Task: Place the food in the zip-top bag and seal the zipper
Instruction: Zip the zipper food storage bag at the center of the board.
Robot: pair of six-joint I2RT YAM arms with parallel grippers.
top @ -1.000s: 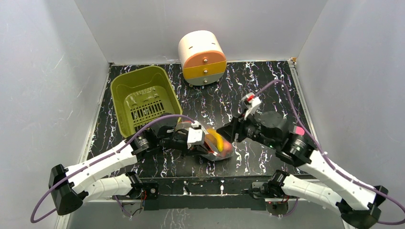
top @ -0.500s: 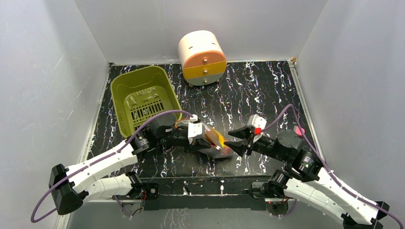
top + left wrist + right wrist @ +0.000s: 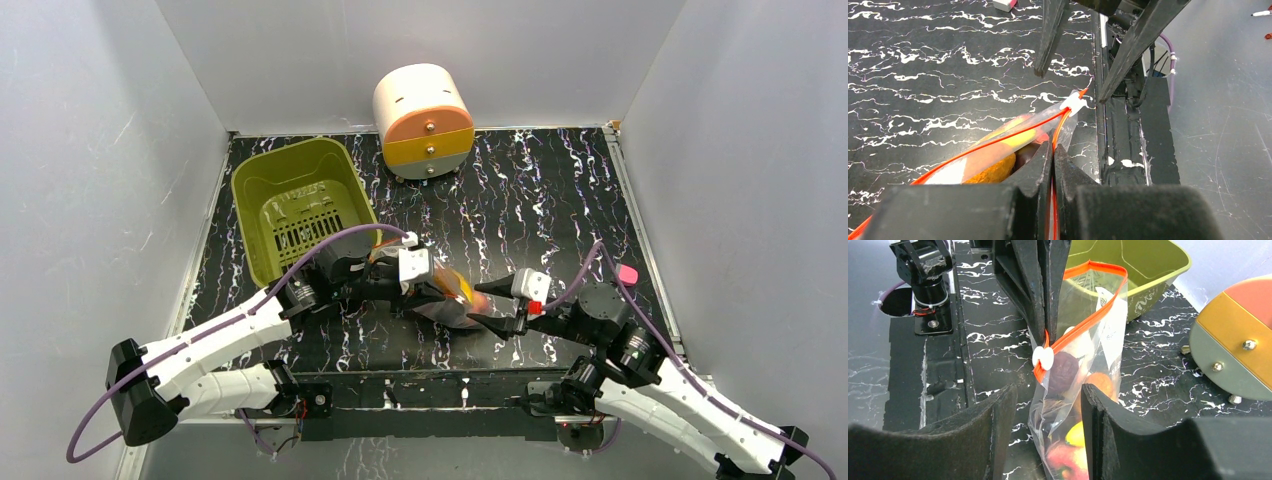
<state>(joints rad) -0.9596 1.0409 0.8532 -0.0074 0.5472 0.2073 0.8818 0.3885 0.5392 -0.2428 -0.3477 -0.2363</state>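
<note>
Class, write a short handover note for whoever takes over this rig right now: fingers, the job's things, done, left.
Left gripper: shut on the zipper at one end of the bag, holding it up.
Right gripper: open, fingers just short of the bag by the white slider, not gripping.
Food: inside the bag. A small pink thing lies apart at the right; food or not, cannot tell.
Done: loading, seemingly.
Left: the zipper gapes; probably close on the slider and draw it along.
</note>
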